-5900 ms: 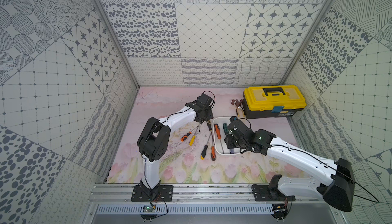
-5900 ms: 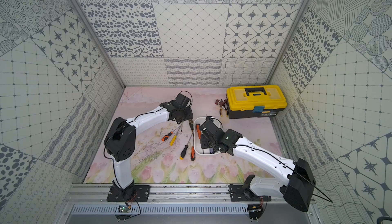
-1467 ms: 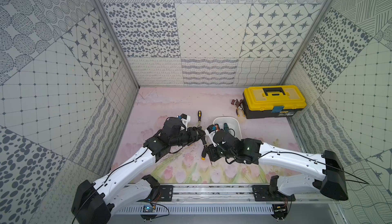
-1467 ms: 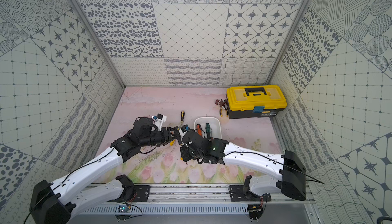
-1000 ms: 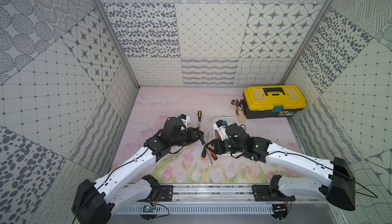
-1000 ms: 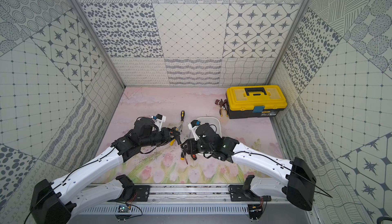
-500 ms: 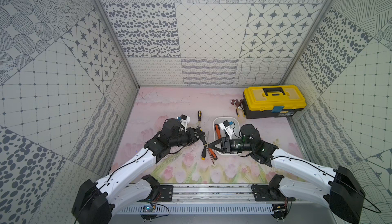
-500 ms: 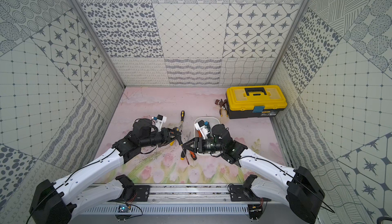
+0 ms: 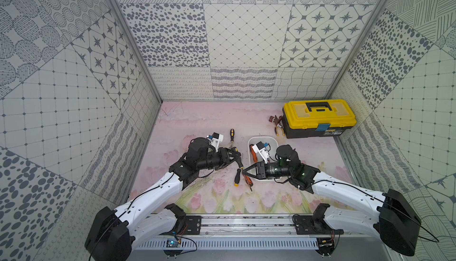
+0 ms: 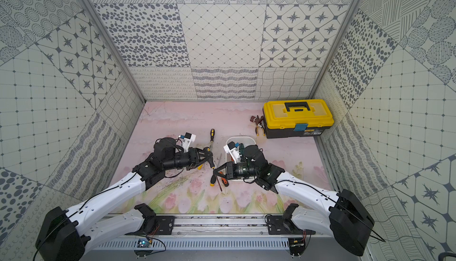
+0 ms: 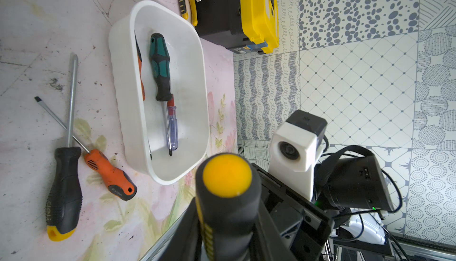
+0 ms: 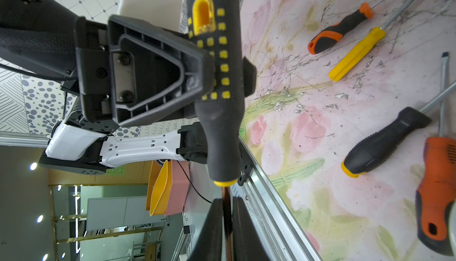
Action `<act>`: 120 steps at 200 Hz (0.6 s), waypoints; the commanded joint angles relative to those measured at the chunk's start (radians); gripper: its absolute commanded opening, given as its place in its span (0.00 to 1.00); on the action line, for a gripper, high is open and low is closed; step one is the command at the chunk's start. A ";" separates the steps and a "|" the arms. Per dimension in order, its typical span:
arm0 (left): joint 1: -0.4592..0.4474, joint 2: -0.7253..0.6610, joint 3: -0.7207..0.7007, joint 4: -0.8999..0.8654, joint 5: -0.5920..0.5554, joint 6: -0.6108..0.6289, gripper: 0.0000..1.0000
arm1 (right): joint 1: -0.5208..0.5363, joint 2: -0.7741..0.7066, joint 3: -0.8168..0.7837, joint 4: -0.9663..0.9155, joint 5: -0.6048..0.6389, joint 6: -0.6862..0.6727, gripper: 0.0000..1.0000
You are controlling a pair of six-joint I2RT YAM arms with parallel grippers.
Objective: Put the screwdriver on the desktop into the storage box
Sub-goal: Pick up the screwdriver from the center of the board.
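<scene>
Black, yellow-studded screwdriver (image 12: 218, 114) aloft near white storage box (image 11: 123, 104) over desktop (image 11: 37, 37).

A: In both top views, how much of the box (image 9: 261, 138) (image 10: 240, 137) is seen?
B: Its far end and part of its left side. The right arm (image 9: 283, 168) covers the near part and most of its inside.
A: And the held screwdriver (image 11: 227, 198)?
B: In the left wrist view it is blurred, the shaft hidden behind the handle. In the right wrist view the orange screwdriver (image 12: 436, 185) beside the box is cut by the edge.

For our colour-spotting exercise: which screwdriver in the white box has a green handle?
The middle screwdriver: green and black handle. The orange screwdriver lies along the box wall; the small screwdriver is clear blue.
</scene>
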 commanded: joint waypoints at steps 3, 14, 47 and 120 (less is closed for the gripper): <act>0.009 -0.005 -0.007 0.102 0.042 -0.012 0.00 | 0.004 0.007 0.026 0.032 0.000 -0.012 0.16; 0.009 -0.007 -0.009 0.104 0.041 -0.014 0.00 | 0.005 0.012 0.030 0.032 -0.003 -0.014 0.14; 0.009 -0.005 -0.006 0.067 0.026 0.004 0.05 | 0.006 -0.002 0.028 0.017 0.026 -0.025 0.00; 0.009 -0.034 0.036 -0.169 -0.109 0.116 0.73 | -0.048 -0.014 0.138 -0.444 0.367 -0.113 0.00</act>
